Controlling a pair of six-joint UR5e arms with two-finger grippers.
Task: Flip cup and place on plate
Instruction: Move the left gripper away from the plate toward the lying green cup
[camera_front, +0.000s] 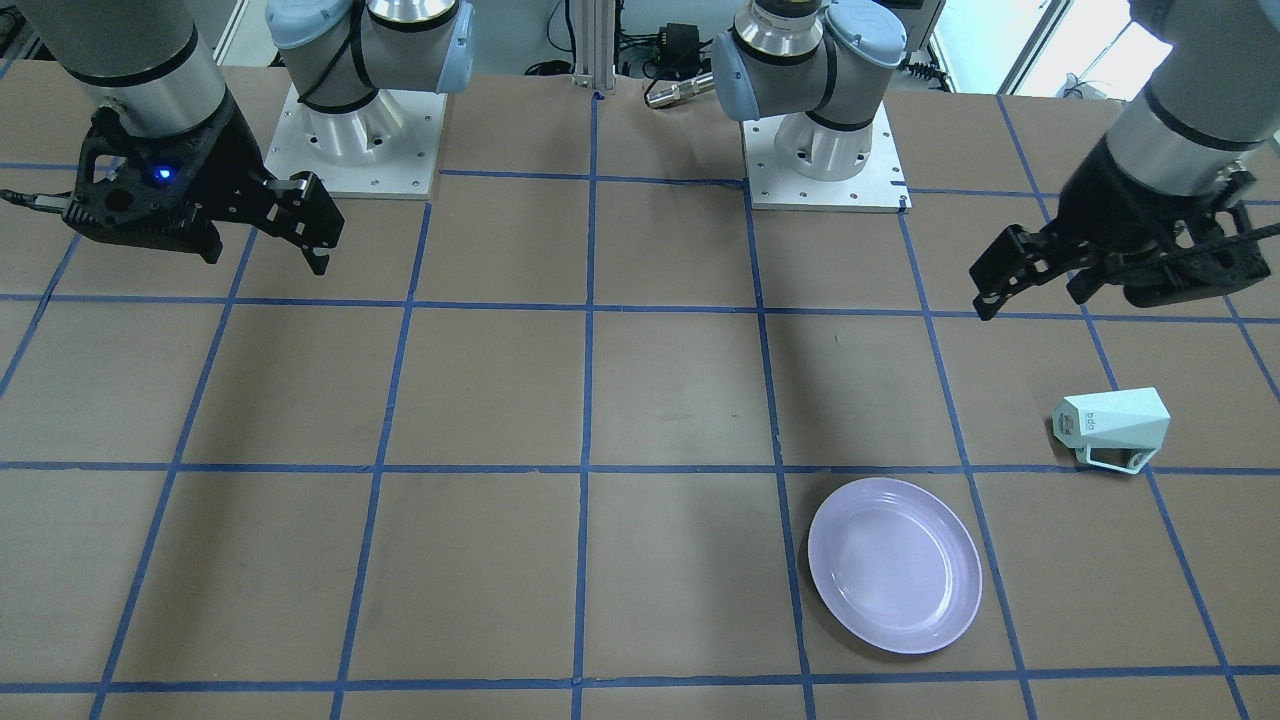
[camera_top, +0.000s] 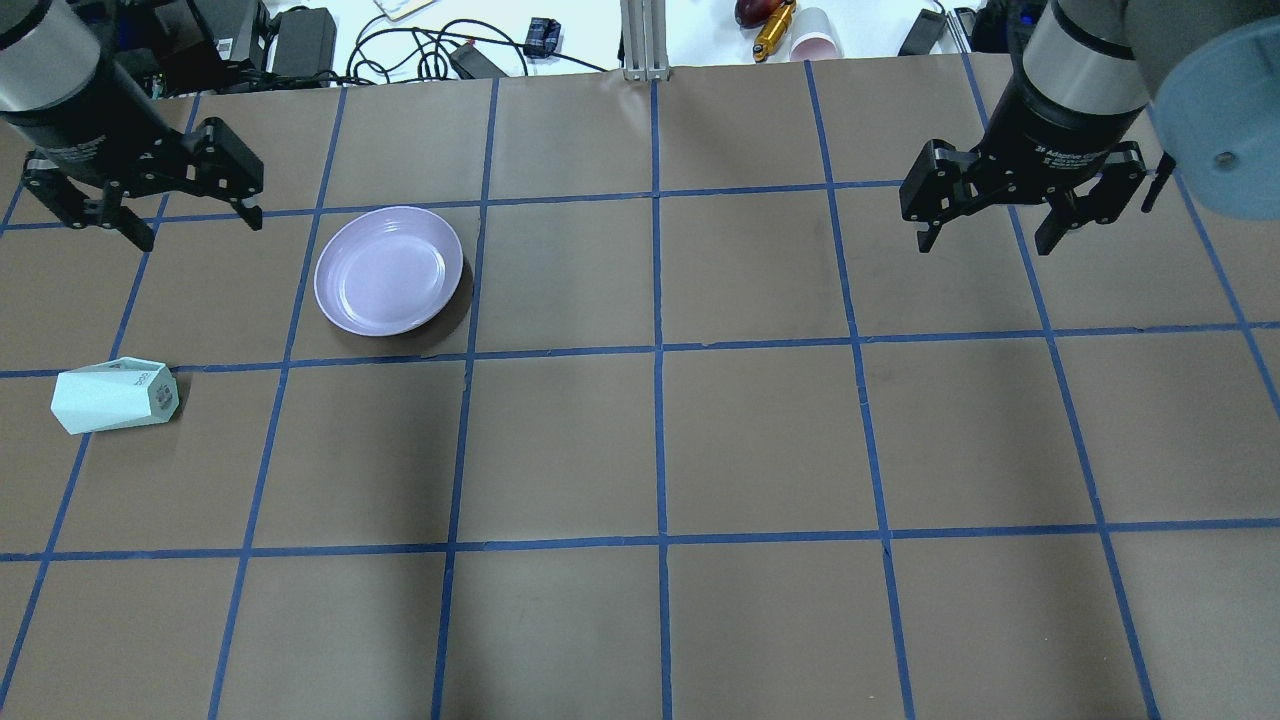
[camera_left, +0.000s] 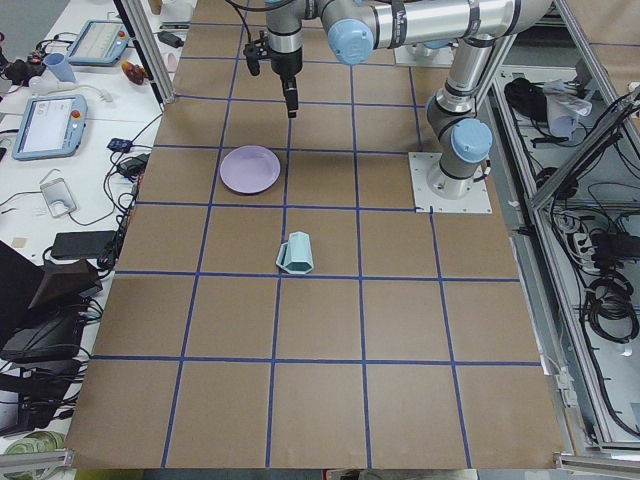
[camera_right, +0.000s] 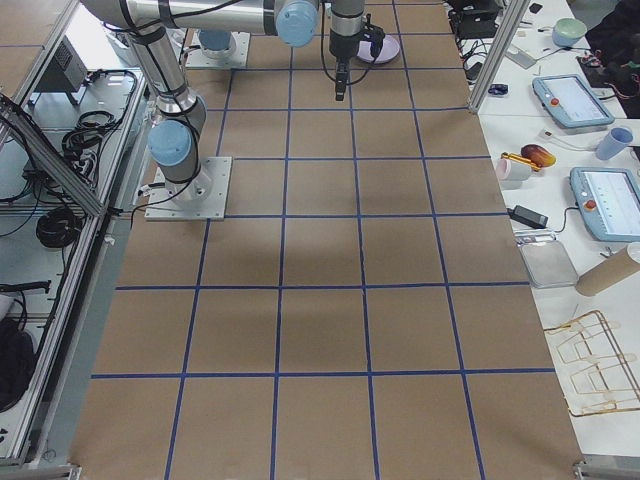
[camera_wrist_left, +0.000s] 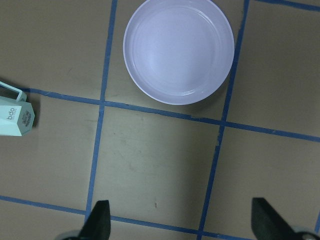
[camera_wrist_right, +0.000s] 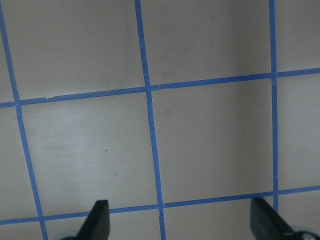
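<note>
At the far-left corner of the table (camera_top: 760, 440), the left gripper (camera_top: 195, 225) hangs above the brown paper with its fingers spread wide and nothing between them. The cup (camera_top: 115, 396) lies nearer than that gripper and slightly to its left, well apart from it and untouched. It is tipped on its side: the mouth faces left, the printed base faces right toward the middle of the table, and the handle points to the far side, low against the paper by a strip of blue tape (camera_top: 560, 352). From the left wrist camera the cup (camera_wrist_left: 15, 117) shows only at the left edge, outside the span of the two fingertips (camera_wrist_left: 100, 220).

Right of the cup and farther away sits the plate (camera_top: 388, 270), flat on the table, just to the right of the left gripper and slightly nearer. Its glossy well holds nothing.

Over the far-right part of the table the right gripper (camera_top: 985, 245) hovers, fingers likewise spread, with only taped paper beneath it.
</note>
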